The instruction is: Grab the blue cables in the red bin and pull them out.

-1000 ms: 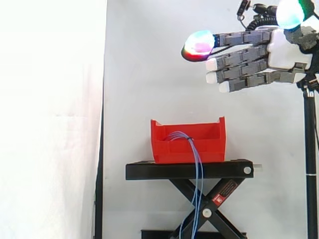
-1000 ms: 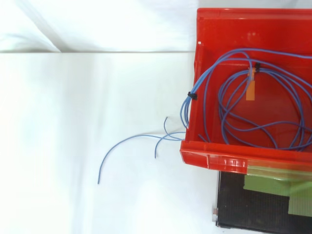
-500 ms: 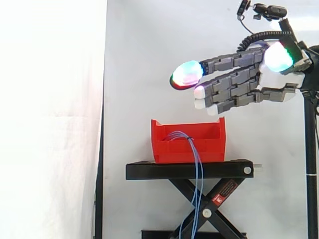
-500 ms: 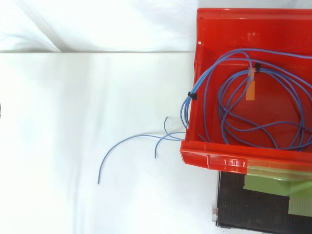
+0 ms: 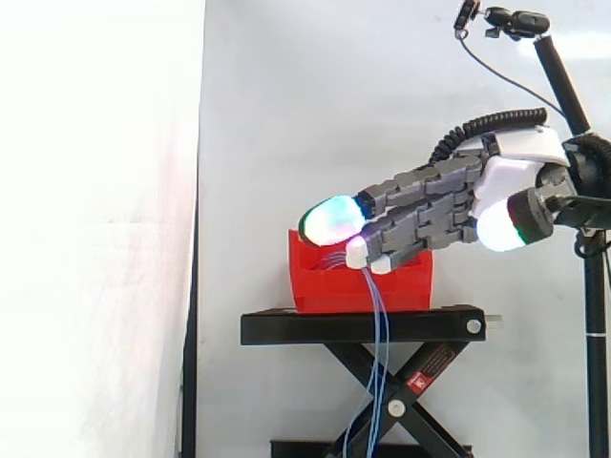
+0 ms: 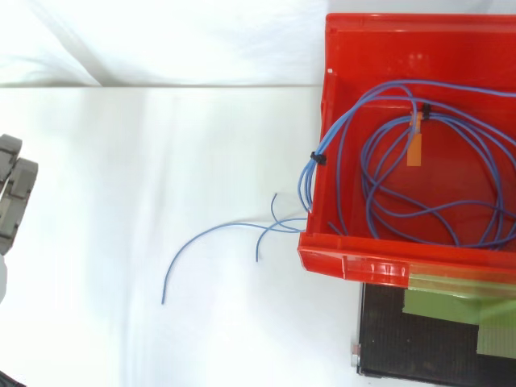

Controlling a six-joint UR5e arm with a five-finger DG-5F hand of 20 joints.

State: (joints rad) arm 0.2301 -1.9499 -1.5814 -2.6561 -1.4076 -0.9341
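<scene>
The red bin (image 5: pixel 325 284) stands on the black stand (image 5: pixel 363 327). Seen from above, the blue cables (image 6: pixel 419 185) lie coiled inside the bin (image 6: pixel 387 266). A bundle of them runs over the bin's left wall, with loose ends trailing outside (image 6: pixel 218 238). In the side view these ends hang down in front of the stand (image 5: pixel 379 353). My hand (image 5: pixel 506 176) is open, its fingers straight and tilted down to the left. Its glowing fingertips (image 5: pixel 329 219) overlap the bin in the side view, but are still off to its side, away from where the cables cross its rim. Grey fingers of the hand (image 6: pixel 14 193) enter the top view at the left edge.
A black pole (image 5: pixel 594 324) with a camera on top stands at the right edge of the side view. An orange tag (image 6: pixel 414 149) is tied to the cables. Green tape (image 6: pixel 451 302) lies on the stand below the bin. A white curtain hangs behind.
The hand has come down and to the left, from well above the bin's height to about level with it, and has tilted downward. Its fingers have entered the top view. The cables have not moved.
</scene>
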